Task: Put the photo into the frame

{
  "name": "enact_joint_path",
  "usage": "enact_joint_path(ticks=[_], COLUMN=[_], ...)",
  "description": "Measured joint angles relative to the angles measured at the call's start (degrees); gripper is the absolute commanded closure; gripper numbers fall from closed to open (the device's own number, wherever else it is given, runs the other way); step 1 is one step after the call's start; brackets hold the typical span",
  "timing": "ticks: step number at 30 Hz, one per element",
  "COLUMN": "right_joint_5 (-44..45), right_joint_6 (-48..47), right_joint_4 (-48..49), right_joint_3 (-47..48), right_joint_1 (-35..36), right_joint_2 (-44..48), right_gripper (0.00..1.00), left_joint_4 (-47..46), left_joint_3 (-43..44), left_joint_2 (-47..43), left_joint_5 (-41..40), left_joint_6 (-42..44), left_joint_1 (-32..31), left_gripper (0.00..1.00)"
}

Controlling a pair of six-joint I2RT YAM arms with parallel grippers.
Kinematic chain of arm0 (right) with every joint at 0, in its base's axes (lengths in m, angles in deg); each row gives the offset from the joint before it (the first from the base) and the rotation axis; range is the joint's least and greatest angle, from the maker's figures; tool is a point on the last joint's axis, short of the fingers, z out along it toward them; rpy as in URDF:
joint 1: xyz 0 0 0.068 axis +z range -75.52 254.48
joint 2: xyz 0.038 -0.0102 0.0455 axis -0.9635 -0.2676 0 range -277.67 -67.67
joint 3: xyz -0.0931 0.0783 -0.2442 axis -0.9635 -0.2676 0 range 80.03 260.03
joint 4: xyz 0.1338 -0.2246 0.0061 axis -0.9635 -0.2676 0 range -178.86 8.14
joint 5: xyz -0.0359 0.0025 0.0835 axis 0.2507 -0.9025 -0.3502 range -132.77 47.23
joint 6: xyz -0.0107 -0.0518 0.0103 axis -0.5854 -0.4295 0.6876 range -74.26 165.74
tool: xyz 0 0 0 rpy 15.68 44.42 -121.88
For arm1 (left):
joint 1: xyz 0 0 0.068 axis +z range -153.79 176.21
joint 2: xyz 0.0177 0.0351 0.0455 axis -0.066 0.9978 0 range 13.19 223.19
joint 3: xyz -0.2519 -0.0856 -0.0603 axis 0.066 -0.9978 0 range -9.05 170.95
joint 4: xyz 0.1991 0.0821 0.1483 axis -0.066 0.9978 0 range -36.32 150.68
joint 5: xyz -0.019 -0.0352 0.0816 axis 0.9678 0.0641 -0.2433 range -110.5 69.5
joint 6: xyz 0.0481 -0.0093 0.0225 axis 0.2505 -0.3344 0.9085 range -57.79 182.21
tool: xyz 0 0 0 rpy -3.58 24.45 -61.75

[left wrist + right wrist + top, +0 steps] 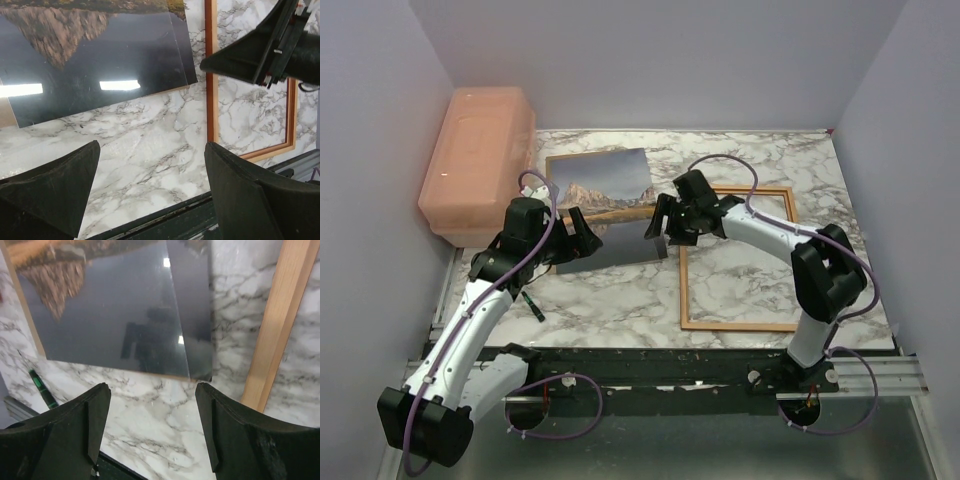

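While both arms hover low over the marble table (620, 300), we see the photo (605, 205) lying flat and picture-side up, resting on a brown backing board (26, 307) whose edge peeks out along one side. The frame (735, 326) lies flat just beside it, toward the right arm, with bare marble showing through its opening.

The left gripper (582, 228) sits at the print's near corner with its jaws spread wide and nothing in them. The right gripper (668, 228) hangs at the print's frame-side edge, also wide and empty.

We judge the main risk to be the pick-up. A thin print sticking out past its board on the frame side offers only a thin lip, so closing fingers may crease it, skid it sideways, or drag the board along. The two grippers are near each other and could collide. A stray push could also shift the frame.
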Motion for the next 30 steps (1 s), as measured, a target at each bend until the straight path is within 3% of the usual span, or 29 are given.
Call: enact_joint_path(ticks=[6, 14, 30], right_joint_5=[-7.19, -12.50, -17.00], right_joint_6=[-1.36, -2.54, -1.57], right_joint_4=[3.04, 3.85, 8.63], right_joint_3=[3.91, 6.97, 3.96], right_joint_1=[-5.79, -6.03, -6.12], right_joint_2=[-6.16, -12.74, -13.97], right_gripper=[0.23, 0.23, 0.23], left_joint_4=[0.98, 0.98, 1.01], left_joint_3=[1.57, 1.84, 1.84], left_joint_2=[0.02, 1.33, 3.04], left_joint_5=[0.13, 0.92, 1.29], left_joint_6=[1.09, 1.73, 2.32], left_joint_1=[0.00, 0.02, 0.02], left_gripper=[0.13, 0.13, 0.13])
